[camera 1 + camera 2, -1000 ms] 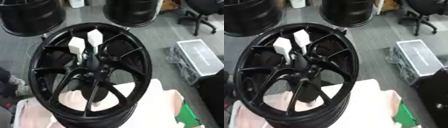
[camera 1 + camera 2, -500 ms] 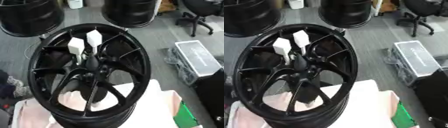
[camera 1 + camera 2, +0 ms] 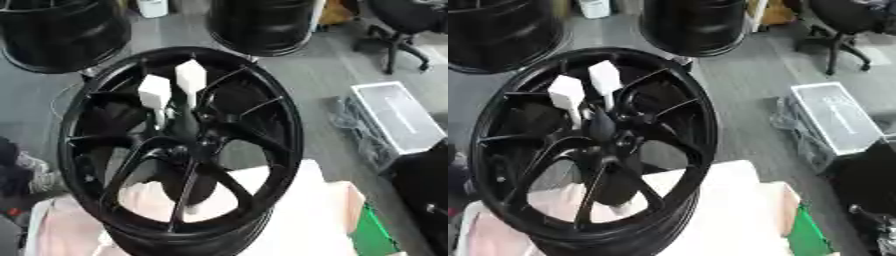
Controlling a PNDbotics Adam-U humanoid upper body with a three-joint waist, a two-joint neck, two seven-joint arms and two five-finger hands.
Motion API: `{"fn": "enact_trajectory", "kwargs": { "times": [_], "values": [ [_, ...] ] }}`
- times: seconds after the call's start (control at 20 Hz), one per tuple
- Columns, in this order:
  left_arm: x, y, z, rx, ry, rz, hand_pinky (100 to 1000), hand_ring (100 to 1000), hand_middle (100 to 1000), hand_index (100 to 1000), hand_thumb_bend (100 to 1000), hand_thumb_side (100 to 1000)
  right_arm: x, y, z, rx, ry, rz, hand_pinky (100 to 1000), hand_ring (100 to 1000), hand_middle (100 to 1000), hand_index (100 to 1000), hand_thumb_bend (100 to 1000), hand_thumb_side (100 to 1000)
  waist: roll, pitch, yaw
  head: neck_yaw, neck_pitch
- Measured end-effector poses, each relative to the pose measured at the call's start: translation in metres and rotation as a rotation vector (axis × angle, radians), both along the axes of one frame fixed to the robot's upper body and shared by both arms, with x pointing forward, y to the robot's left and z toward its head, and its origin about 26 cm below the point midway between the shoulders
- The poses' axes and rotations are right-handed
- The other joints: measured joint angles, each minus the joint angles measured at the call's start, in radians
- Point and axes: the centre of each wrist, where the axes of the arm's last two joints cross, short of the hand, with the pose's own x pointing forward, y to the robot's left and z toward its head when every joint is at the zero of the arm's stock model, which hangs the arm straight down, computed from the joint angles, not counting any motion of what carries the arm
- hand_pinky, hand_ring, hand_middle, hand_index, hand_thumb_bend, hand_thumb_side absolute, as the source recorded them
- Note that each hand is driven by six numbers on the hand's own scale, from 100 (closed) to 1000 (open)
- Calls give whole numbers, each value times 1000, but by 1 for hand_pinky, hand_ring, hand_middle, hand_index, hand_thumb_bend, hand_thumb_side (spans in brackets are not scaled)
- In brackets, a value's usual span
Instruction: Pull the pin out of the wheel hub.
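A large black spoked wheel [image 3: 105,95] lies tilted on a pale cloth-covered surface [image 3: 306,220], filling the middle of both views. Two pins with white block heads stand up from its hub [image 3: 188,137]: one head [image 3: 154,92] to the left and one [image 3: 190,76] slightly higher to the right. Their thin shafts run down toward the hub centre. Only my right hand shows, at the lower right edge of both views.
Two more black wheels [image 3: 61,30] [image 3: 262,22] stand behind on the grey floor. A silver case [image 3: 398,117] lies at the right, with an office chair [image 3: 402,25] beyond it. A green object [image 3: 805,235] sits by the cloth's right edge.
The whole picture has shifted slightly, so the camera has moved. The wheel and both white-headed pins keep their places relative to each other.
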Motion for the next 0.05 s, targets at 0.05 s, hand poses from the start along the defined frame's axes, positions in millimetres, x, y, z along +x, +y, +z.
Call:
{"fn": "enact_trajectory", "kwargs": {
  "times": [0.05],
  "values": [
    [0, 0, -1, -2, 1, -1, 699, 483, 601, 714, 157, 1000, 17, 3, 11, -28, -62, 12, 447, 487, 834, 889, 148, 496, 1, -1, 0, 1, 0]
  ]
}}
